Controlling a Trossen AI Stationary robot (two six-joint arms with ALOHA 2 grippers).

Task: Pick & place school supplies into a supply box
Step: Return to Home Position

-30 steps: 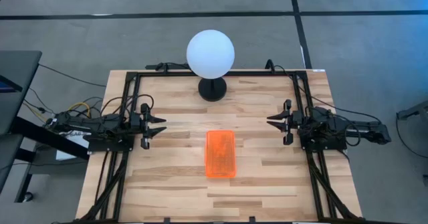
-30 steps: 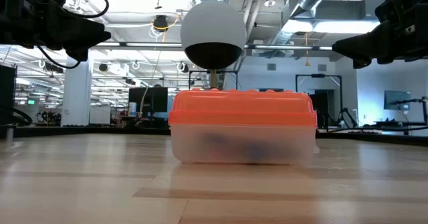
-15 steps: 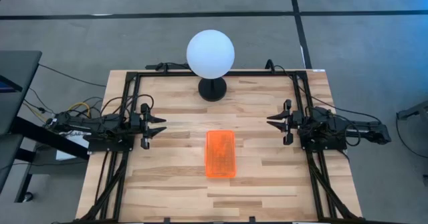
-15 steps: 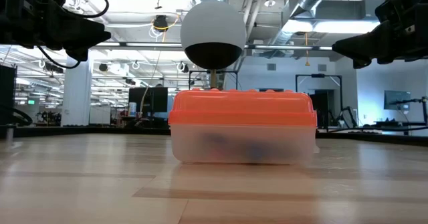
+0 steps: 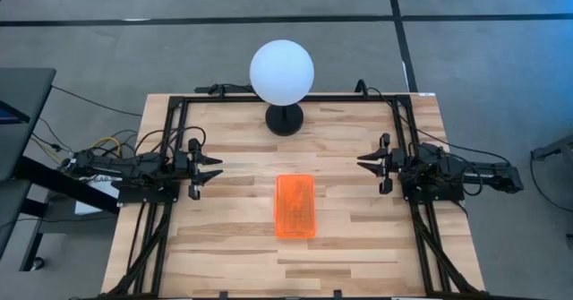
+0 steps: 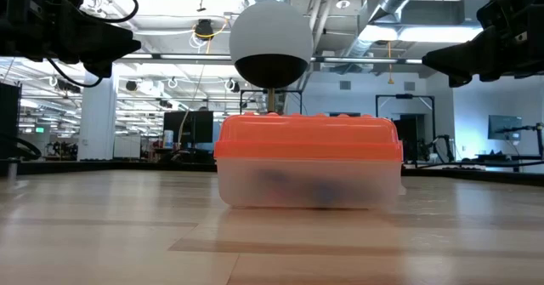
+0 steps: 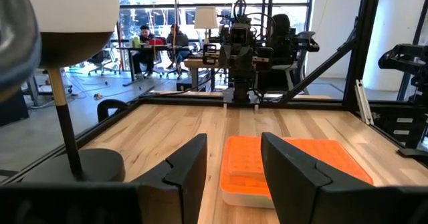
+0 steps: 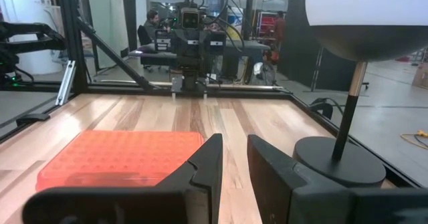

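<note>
Orange-lidded supply box [image 5: 295, 206] closed, flat, table centre

The pale planked wooden tabletop [image 5: 358, 228] is smooth, faintly glossy. On it, the rectangular supply box [image 6: 308, 162] is plastic: dimpled bright orange lid, cloudy translucent body.

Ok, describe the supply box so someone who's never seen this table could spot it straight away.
Find the wooden table with the white globe lamp at its far edge. In front of the lamp's base, between the left gripper and the right gripper, lies the supply box, shut. It is the only brightly coloured thing there: an orange lid over a clear body.
</note>
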